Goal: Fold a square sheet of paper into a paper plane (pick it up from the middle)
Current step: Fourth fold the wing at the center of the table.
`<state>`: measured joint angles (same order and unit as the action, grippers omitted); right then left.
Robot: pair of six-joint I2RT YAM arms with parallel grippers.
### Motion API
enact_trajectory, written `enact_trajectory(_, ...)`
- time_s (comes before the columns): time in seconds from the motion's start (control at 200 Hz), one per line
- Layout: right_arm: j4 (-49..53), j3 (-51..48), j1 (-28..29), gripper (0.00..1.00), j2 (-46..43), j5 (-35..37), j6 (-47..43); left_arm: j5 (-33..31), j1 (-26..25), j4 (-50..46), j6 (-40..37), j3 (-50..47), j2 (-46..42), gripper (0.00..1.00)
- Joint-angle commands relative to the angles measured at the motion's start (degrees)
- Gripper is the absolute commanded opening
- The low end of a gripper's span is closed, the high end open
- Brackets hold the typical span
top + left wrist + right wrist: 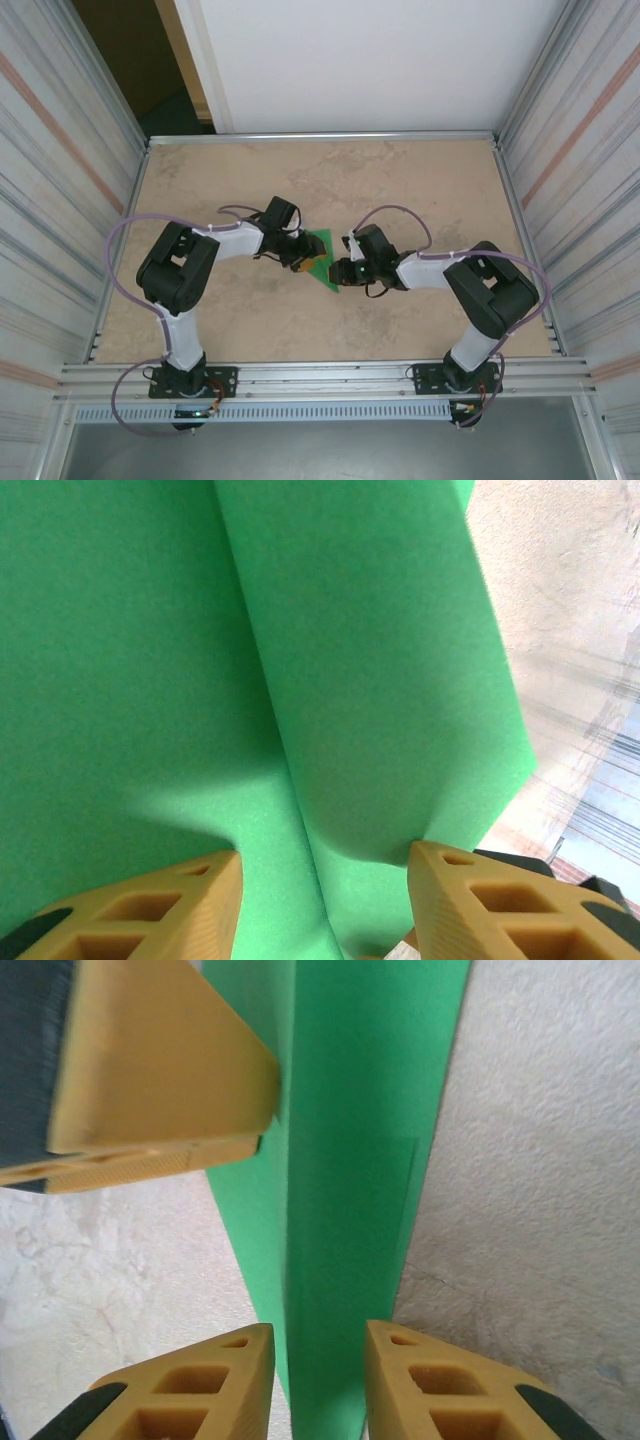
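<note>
One green paper (325,268), creased lengthwise, layers overlapped; L+R jaws apart, astride it.

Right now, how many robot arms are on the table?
2. The left arm bends in from the left side, the right arm from the right, both meeting at the green paper.

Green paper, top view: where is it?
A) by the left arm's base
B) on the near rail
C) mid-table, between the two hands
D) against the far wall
C: the green paper lies at the middle of the table, with the left hand on one side and the right hand on the other.
</note>
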<state>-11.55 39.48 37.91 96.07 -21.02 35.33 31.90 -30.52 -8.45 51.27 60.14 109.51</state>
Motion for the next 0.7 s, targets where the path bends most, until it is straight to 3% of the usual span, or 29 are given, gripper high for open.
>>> enact_trajectory(0.0, 0.0, 1.8, 0.5, 0.26, 1.1, 0.3, 0.7, -8.8, -0.6, -10.6, 0.6, -4.0, 7.5, 0.49)
enact_trajectory(0.697, -2.6, 1.3, -0.5, 0.13, 3.5, -2.6, 0.8, -7.7, -0.7, -10.4, 0.7, -3.8, 8.0, 0.50)
